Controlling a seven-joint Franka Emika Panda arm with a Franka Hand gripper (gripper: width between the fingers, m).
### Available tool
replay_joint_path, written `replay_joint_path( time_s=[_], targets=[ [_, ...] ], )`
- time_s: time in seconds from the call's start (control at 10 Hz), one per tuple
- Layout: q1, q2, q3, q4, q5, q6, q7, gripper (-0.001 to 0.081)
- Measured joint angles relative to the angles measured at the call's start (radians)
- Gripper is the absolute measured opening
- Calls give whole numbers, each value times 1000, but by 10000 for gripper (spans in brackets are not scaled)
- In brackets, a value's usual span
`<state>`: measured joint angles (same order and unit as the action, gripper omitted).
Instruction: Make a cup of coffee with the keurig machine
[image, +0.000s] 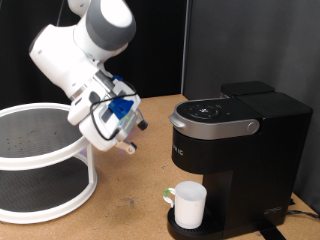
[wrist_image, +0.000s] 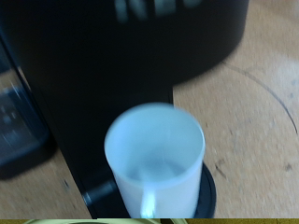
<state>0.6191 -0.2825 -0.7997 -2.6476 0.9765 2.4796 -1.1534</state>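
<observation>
Hovering gripper (image: 128, 140), cup (image: 189, 204) on keurig machine (image: 235, 150) tray, white rack (image: 45, 165) nearby

White mug (image: 190, 204) stood upright on round drip tray at coffee maker (image: 237, 150) base, under brew head, handle toward exterior view's left, green mark by handle. Coffee maker black, boxy, silver-trimmed lid shut, at exterior view's right.

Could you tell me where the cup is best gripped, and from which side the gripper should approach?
Probably by the rim. The cup stands upright on the keurig machine drip tray, open mouth up, with the machine's head overhanging it. So come from the open front, at the exterior view's left, one finger inside the wall and one outside, near the handle. The gripper hangs apart from it.
</observation>
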Motion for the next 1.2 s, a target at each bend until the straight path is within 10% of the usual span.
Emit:
replay_joint_path(
  time_s=[1.2],
  targets=[
    [-126, -296, 121, 120, -247, -243, 383, 800]
  ],
)
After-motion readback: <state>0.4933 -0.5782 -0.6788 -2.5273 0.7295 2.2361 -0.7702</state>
